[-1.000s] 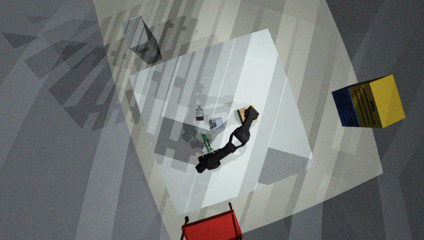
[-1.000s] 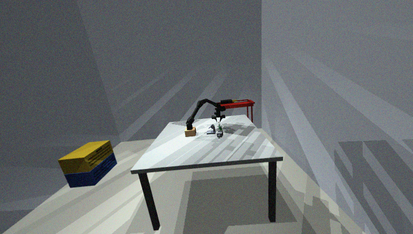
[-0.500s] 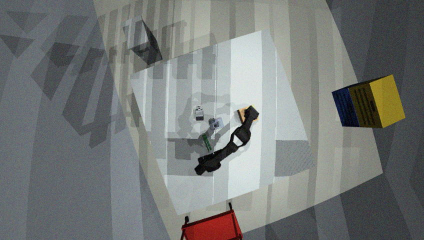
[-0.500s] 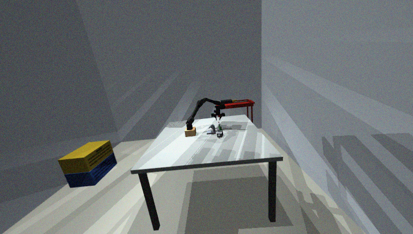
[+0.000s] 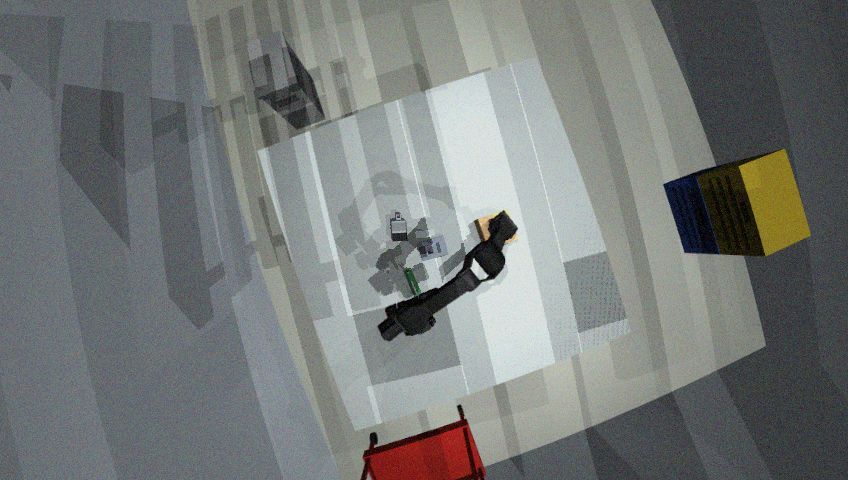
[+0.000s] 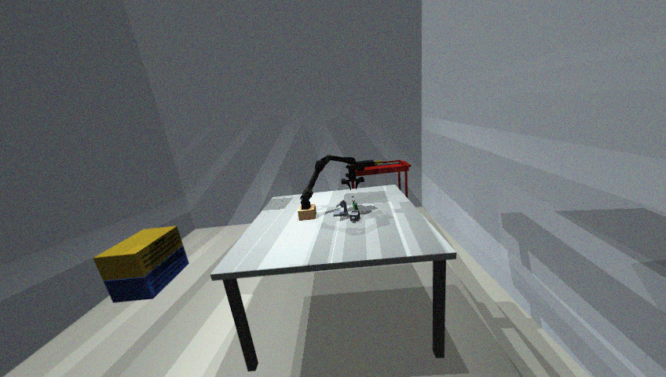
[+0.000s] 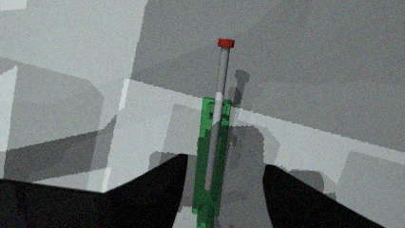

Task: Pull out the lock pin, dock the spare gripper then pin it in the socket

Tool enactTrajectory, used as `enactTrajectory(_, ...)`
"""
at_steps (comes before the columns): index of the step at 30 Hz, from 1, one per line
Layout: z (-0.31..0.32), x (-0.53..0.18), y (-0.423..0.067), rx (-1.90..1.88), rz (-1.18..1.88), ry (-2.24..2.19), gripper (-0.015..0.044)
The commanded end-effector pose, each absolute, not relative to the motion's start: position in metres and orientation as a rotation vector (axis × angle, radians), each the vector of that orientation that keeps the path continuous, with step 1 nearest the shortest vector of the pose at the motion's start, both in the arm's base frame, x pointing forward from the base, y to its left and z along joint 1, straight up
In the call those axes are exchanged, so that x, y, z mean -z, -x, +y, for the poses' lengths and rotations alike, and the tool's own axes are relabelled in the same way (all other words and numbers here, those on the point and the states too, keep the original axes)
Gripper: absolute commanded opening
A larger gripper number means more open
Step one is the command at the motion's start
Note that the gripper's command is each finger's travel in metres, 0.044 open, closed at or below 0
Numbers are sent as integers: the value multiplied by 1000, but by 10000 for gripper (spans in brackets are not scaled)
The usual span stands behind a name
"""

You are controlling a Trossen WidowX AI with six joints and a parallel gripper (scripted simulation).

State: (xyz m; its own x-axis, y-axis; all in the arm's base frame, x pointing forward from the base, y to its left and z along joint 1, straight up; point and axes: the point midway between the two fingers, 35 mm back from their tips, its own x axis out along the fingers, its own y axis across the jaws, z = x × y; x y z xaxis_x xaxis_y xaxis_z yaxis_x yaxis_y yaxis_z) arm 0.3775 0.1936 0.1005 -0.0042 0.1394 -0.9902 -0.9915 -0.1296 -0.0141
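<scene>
The lock pin (image 7: pixel 220 104) (image 6: pixel 355 203), a grey rod with a red cap, lies along a green rest (image 7: pixel 218 199) (image 5: pixel 410 281) on the table. My gripper (image 7: pixel 225 167) (image 5: pixel 404 318) (image 6: pixel 351 181) is open. It hangs above the rest, and its black fingers stand apart on either side of the pin's near end without touching it. The grey mount with the socket (image 5: pixel 434 246) (image 6: pixel 342 206) stands between the rest and the arm's base. The dark spare gripper (image 5: pixel 398 227) (image 6: pixel 354 216) stands apart from the mount on the table.
The arm's tan base block (image 5: pixel 483 226) (image 6: pixel 306 213) sits on the white table (image 5: pixel 523 333) (image 6: pixel 289 252). A red cart (image 5: pixel 425 455) (image 6: pixel 382 166) stands beyond one table edge. A yellow and blue crate (image 5: pixel 737 202) (image 6: pixel 140 261) lies on the floor.
</scene>
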Motion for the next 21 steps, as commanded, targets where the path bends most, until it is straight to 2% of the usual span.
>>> enactTrajectory(1,187,-110,-376,-1362,1031,1223,180)
enactTrajectory(6,188,-97,-378,-1362,1031,1223,180)
enactTrajectory(12,188,-42,-378,-1362,1031,1223,180)
enactTrajectory(21,189,-33,-378,-1362,1031,1223,180)
